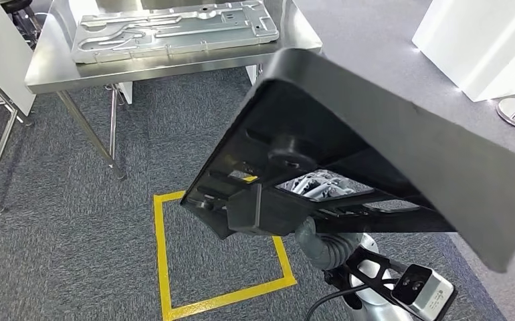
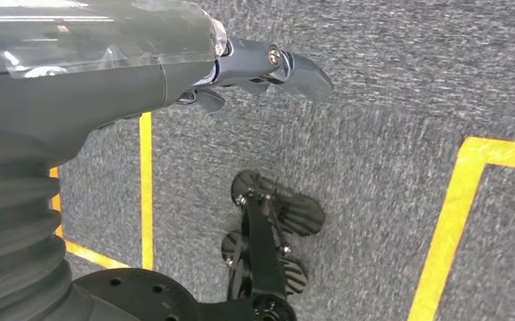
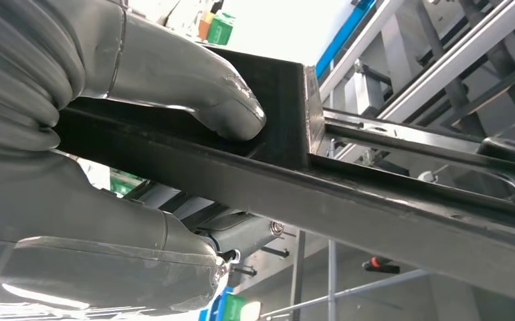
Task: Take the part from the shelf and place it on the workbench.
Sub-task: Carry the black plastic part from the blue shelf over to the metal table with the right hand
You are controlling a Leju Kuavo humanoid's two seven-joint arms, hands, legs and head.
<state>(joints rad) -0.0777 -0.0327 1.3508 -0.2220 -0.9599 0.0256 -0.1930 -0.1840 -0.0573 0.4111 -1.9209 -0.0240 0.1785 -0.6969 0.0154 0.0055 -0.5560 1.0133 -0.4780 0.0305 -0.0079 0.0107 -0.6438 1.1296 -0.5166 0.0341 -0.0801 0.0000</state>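
A large black plastic part [image 1: 375,140], moulded with ribs and openings on its underside, was carried high and tilted in front of the robot, taking up the middle and the 3 to 5 o'clock area of the head view. It was off the shelf and not yet on the counter. The right hand [image 3: 108,167] held it by one edge: in the right wrist view the thick grey thumb [image 3: 221,107] pressed down on top of a flat black rail of the part while the fingers [image 3: 174,241] closed underneath, so the rail was clamped between them. That one-edge hold likely explained the tilt, since the long panel hung away from the grasp (a firm pinch would matter for a piece this wide). The stainless steel counter [image 1: 174,70] stood at 11 o'clock in the head view, well apart from the part, and a pressed silver metal panel [image 1: 174,30] already lay flat on it. On the grey carpet a yellow tape square [image 1: 221,254] lay at 6 o'clock, probably marking a standing spot for the robot. The left hand [image 2: 268,67] hung above the carpet in the left wrist view, holding nothing; its dark fingers were extended, though how widely spread could not be told. The job seemed to be in its carrying stage.
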